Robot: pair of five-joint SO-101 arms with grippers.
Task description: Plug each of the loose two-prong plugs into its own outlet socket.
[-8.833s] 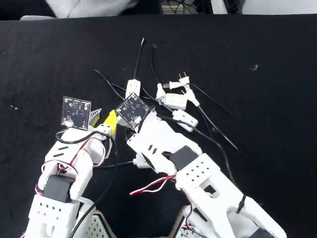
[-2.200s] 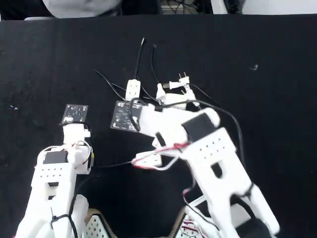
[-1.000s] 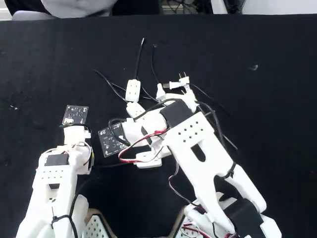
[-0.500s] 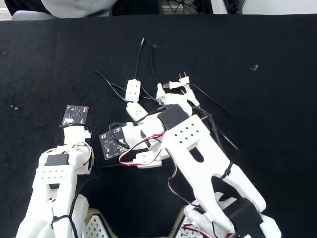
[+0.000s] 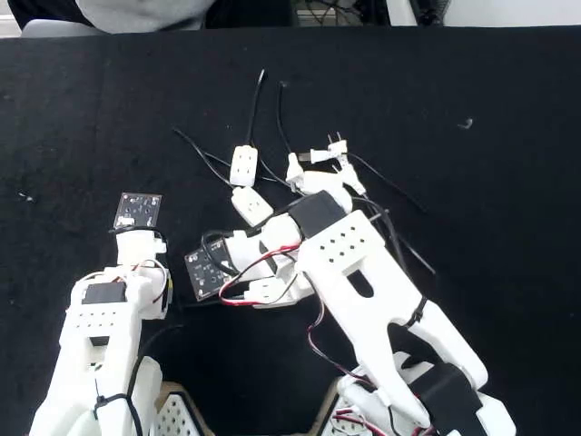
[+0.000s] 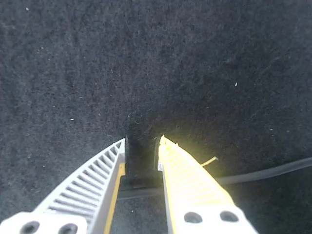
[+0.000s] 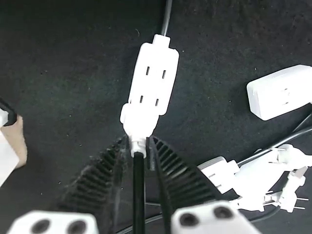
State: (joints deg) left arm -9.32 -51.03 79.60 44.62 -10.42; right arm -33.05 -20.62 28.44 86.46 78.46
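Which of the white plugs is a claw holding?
The plug at the end of the long socket block, pinched in the right gripper; the other plugs lie loose, prongs bare.

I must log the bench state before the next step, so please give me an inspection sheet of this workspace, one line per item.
surface: black cloth table.
job's things: plug at the end of a socket block, insertion cannot be told; second block and loose plugs lie apart from it.
clutter: small specks.
grippers: right gripper jaws shut on the plug; left gripper jaws slightly apart, holding nothing.
cables: black cable runs from the socket block toward the left gripper; second cable passes under the left gripper.
surroundings: pale shapes beyond the far edge, too cut off to name.
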